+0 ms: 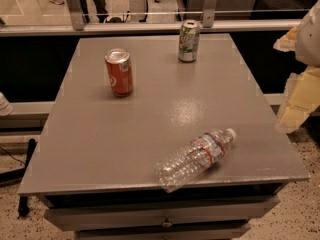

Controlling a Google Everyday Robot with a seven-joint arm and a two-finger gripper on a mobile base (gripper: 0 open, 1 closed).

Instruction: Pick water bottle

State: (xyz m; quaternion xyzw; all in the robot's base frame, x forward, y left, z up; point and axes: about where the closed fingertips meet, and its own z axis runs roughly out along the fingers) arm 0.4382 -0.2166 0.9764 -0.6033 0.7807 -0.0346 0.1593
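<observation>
The water bottle is clear ribbed plastic with a white cap and a red-white-blue label band. It lies on its side near the front edge of the grey table, right of centre, cap pointing to the back right. Its base end reaches the table's front edge. My gripper, white with pale yellow parts, hangs at the right edge of the view, off the table's right side, above and to the right of the bottle and apart from it. It holds nothing that I can see.
An orange-red can stands upright at the back left of the table. A pale green-white can stands upright at the back, right of centre. A railing with glass runs behind the table. People's legs show beyond it.
</observation>
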